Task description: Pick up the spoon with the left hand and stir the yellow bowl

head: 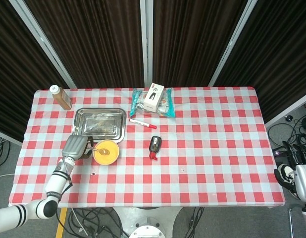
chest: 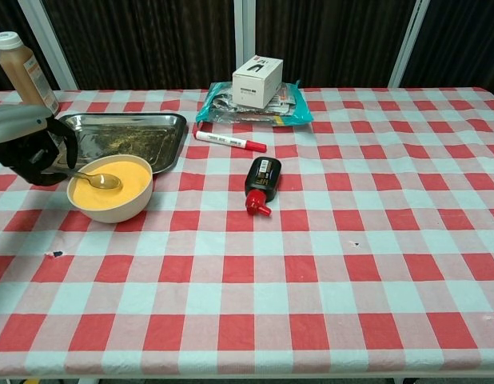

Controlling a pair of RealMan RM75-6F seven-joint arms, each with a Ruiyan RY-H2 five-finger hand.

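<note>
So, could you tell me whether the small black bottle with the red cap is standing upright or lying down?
Lying down: the black bottle rests on its side on the tablecloth, red cap toward the near edge.
</note>
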